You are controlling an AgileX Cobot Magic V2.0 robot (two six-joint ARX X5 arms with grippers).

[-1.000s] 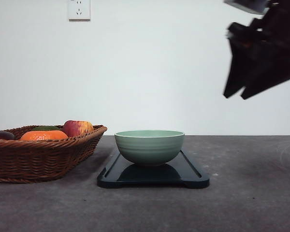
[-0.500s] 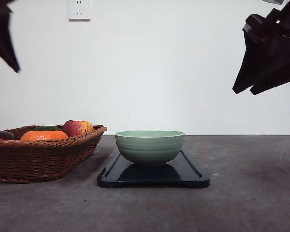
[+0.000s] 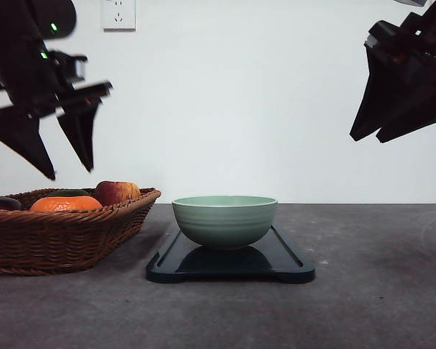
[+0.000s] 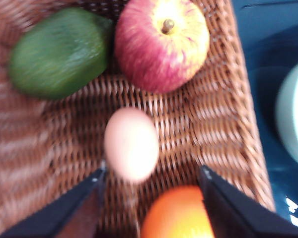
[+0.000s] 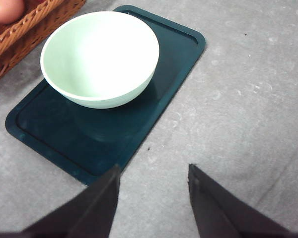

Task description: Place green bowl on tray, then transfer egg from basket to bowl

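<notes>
The pale green bowl (image 3: 224, 220) stands upright on the dark tray (image 3: 287, 265) at the table's middle; the right wrist view shows the bowl (image 5: 100, 57) empty on the tray (image 5: 49, 139). The brown wicker basket (image 3: 58, 236) sits at the left. My left gripper (image 3: 67, 169) hangs open above it, nothing between its fingers. In the left wrist view the pinkish egg (image 4: 131, 144) lies on the basket floor (image 4: 208, 124), just ahead of the open left gripper (image 4: 151, 186). My right gripper (image 3: 370, 138) is open, high at the right, well clear of the tray.
The basket also holds a red-yellow apple (image 4: 161, 42), a green fruit (image 4: 57, 52) and an orange tangerine (image 4: 176, 213) close beside the egg. A dark fruit (image 3: 1, 203) peeks over the basket's left rim. Bare grey table (image 5: 248, 99) lies right of the tray.
My left arm has swung in from the upper left and come down over the basket. The right gripper shifted slightly to the right, then held still. Bowl and tray have not moved.
</notes>
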